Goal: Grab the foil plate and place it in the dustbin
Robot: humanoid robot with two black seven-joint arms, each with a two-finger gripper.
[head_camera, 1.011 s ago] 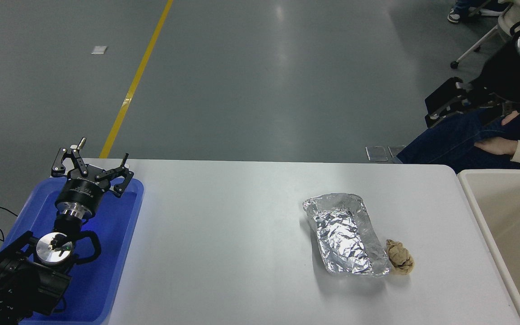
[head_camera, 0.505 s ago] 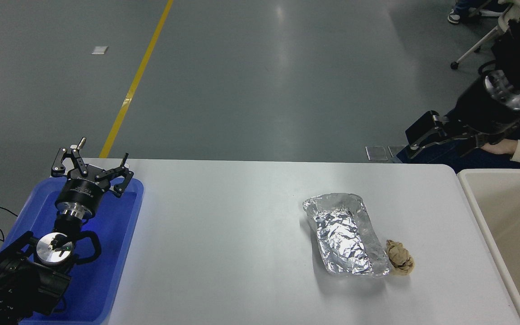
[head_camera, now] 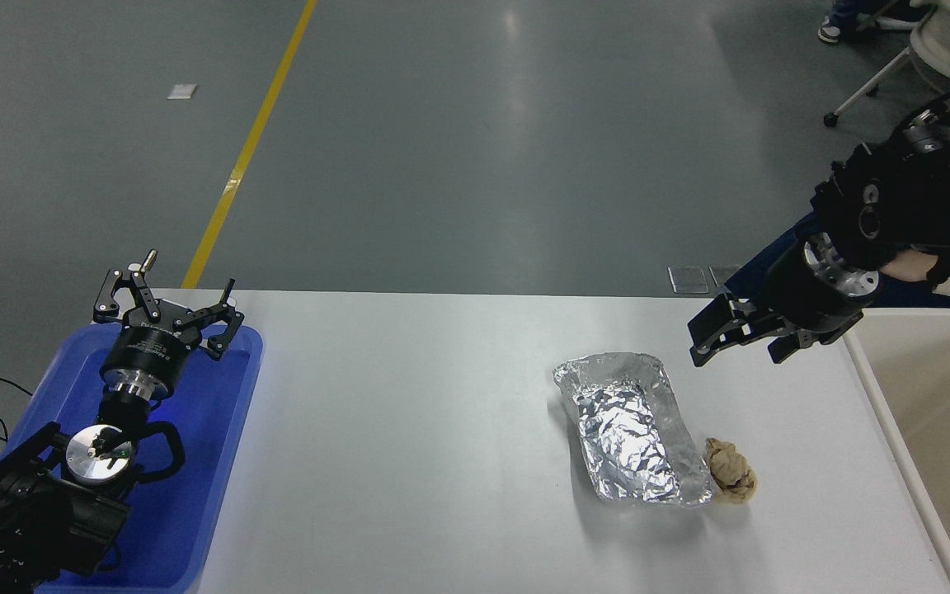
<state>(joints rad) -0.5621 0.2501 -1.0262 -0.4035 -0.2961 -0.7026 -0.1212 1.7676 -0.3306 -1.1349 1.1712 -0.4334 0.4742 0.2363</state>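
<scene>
1. Two arms are in view. The left gripper (head_camera: 168,309) sits parked over the blue tray (head_camera: 219,462) at the table's left end, its fingers spread wide and holding nothing; there it stays out of the working area.
2. Right of centre on the white table (head_camera: 409,429), the foil plate (head_camera: 632,429) lies flat, its long side running from far-left to near-right, untouched.
3. A crumpled brown paper ball (head_camera: 731,470) rests against the plate's near-right corner, so a grasp there would likely catch both.
4. The right gripper (head_camera: 739,334) hangs above the table just beyond the plate's far-right end, jaws parted and empty, probably lining up on that far rim.
5. The dustbin (head_camera: 879,388) stands at the table's right edge, close for the drop.
</scene>
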